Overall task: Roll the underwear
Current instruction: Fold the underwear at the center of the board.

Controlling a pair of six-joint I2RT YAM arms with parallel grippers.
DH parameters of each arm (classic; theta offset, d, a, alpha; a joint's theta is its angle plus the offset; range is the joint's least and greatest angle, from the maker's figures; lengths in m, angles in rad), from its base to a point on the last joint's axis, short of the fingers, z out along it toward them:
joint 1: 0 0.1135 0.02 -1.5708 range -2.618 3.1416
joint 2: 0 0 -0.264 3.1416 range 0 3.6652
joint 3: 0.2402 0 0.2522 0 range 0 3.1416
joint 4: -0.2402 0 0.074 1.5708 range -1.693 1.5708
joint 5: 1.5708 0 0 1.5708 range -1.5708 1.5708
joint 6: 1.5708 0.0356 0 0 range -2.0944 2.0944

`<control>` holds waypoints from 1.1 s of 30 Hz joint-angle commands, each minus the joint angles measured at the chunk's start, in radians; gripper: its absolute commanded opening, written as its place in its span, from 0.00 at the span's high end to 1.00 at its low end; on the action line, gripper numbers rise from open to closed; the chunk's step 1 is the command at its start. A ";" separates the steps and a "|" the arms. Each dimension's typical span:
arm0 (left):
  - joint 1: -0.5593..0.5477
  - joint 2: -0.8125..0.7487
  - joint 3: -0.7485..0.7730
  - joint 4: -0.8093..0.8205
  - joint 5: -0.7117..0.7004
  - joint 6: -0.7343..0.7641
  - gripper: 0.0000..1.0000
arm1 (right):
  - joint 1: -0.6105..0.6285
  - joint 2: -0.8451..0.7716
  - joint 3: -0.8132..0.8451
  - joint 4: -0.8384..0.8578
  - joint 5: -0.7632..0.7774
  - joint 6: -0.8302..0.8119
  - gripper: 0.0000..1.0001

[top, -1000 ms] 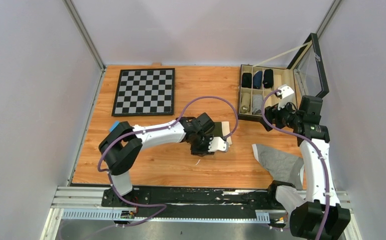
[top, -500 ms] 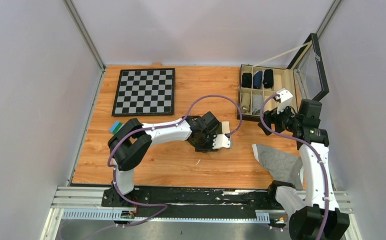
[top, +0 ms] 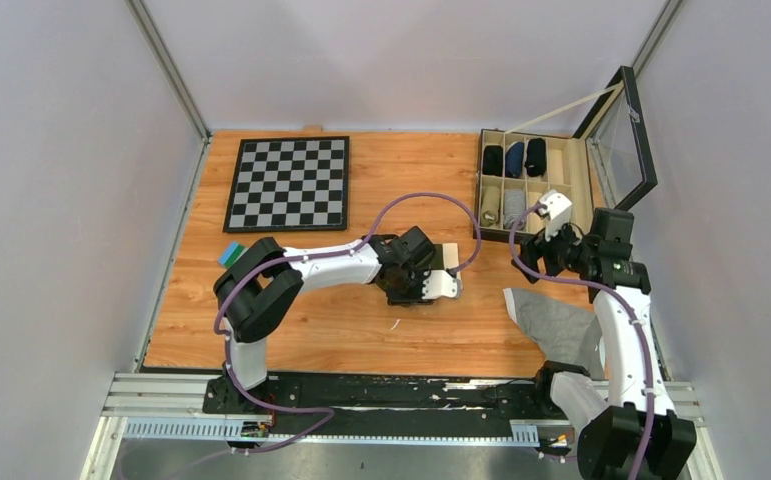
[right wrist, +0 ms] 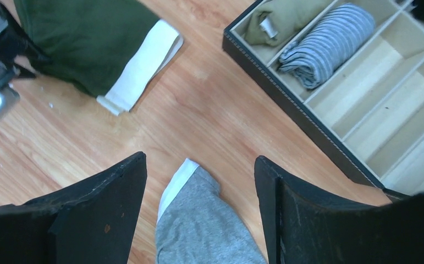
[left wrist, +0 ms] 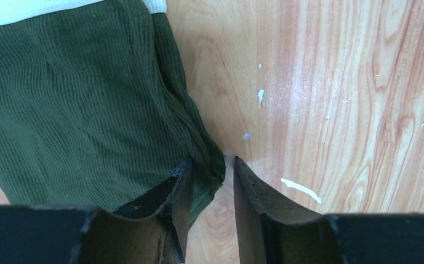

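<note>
Left gripper (left wrist: 209, 162) narrowly apart at green underwear (left wrist: 77, 110), wrist-view only; right gripper (right wrist: 199, 158) agape

Pale grey walls (top: 61, 150) enclose an orange wooden table (top: 311, 330).

Finding: no text, brand, number or sign can be read in any of the three views.

Items checked:
- The white waistband (right wrist: 141, 69) of the dark green underwear (right wrist: 88, 38) shows no print that can be made out.
- A small pale tag (right wrist: 268, 27) sits on the olive roll (right wrist: 292, 14) in the storage box (right wrist: 308, 118). It may carry lettering, but it is too small and too soft in the right wrist view to tell
</note>
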 commanded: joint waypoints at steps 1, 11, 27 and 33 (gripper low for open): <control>0.001 -0.018 -0.048 0.025 0.004 0.001 0.61 | -0.003 -0.004 -0.057 0.007 -0.119 -0.264 0.28; 0.045 0.054 0.006 -0.072 0.123 -0.009 1.00 | 0.203 0.276 -0.086 -0.092 -0.083 -0.768 0.40; 0.293 0.254 0.236 -0.260 0.614 -0.152 1.00 | 0.523 0.504 -0.053 0.176 0.001 -0.764 0.39; 0.314 0.285 0.265 -0.283 0.679 -0.175 1.00 | 0.571 0.560 -0.037 0.226 0.040 -0.735 0.42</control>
